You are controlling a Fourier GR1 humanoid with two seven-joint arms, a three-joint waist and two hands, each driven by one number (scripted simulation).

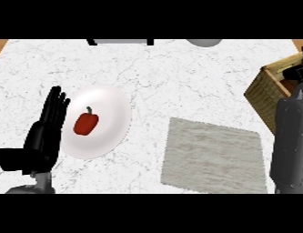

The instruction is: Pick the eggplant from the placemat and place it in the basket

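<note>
right hand point(300, 73) sits over the wicker basket point(265, 91) at the counter's point(180, 63) right edge, the grey forearm reaching up to it. from here i cannot tell whether its fingers are curled or straight, and i cannot make out the eggplant at all; it may be hidden by the hand. the grey placemat point(214, 154) lies bare just left of that forearm. left hand point(46, 127) rests open, fingers up, beside a white plate point(107, 104) carrying a red bell pepper point(86, 123).
</note>
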